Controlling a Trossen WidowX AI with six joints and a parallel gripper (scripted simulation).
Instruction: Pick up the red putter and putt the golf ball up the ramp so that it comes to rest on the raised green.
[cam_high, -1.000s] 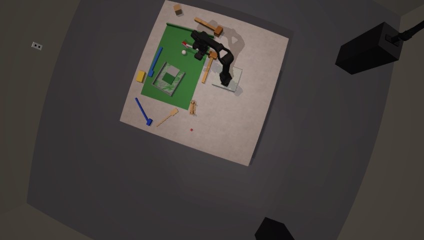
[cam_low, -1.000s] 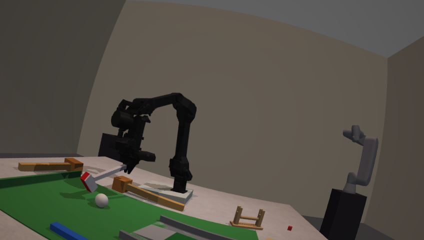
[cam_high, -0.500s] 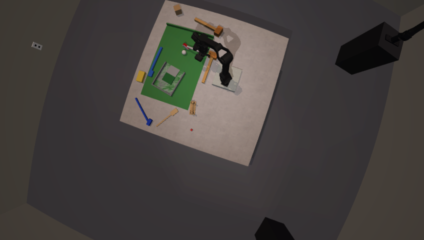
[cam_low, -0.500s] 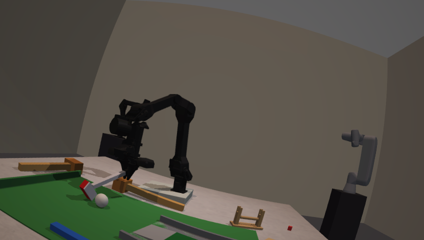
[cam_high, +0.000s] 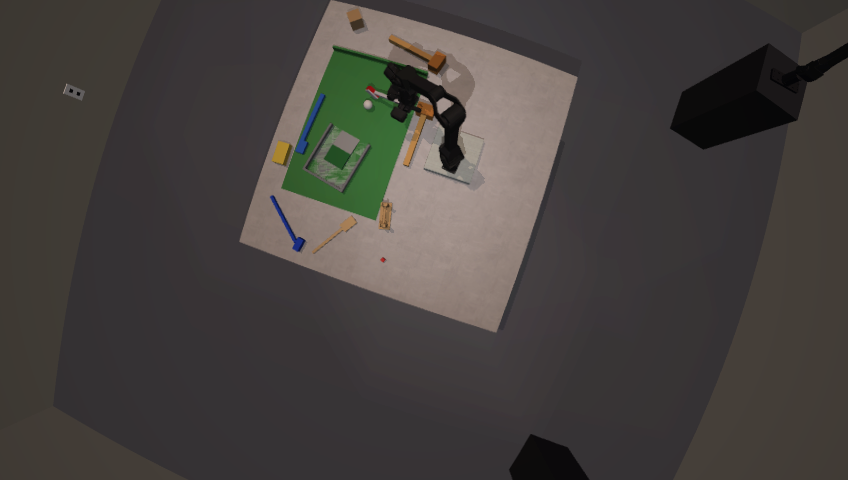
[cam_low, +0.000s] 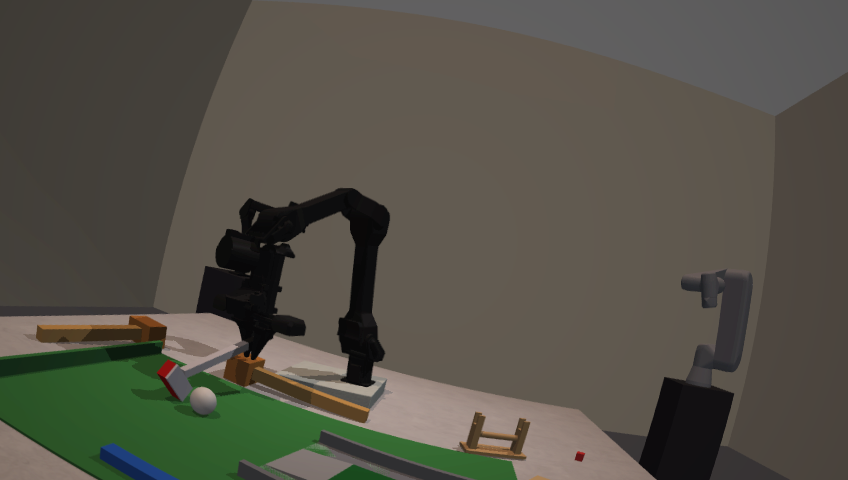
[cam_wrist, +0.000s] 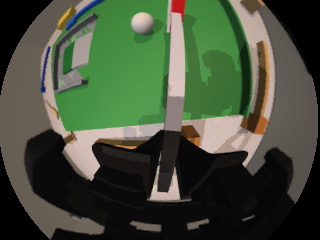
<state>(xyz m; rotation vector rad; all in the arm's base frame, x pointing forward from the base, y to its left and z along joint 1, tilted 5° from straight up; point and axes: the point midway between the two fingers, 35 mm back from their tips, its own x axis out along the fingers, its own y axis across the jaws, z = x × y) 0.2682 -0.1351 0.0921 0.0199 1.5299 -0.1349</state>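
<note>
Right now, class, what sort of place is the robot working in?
Probably a robot practice area set up as tabletop mini golf: a black robot arm, a green mat and a white ball.

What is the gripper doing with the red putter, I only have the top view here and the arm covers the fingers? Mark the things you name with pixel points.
Observer: In the wrist view, the gripper (cam_high: 397, 102) (cam_low: 252, 352) (cam_wrist: 167, 132) is shut on the handle of the red putter (cam_high: 374, 92) (cam_low: 215, 358) (cam_wrist: 176, 65).
Operator: From above I can't judge height. Which way does the handle slope?
Observer: The exterior view shows it sloping down from the fingers to the head, which is close beside the golf ball (cam_high: 367, 104) (cam_low: 203, 400) (cam_wrist: 142, 23).
Operator: And the small wooden rack (cam_high: 385, 215) (cam_low: 498, 437), flat or standing?
Observer: Standing; the exterior view shows its posts rising from a flat base.
</note>
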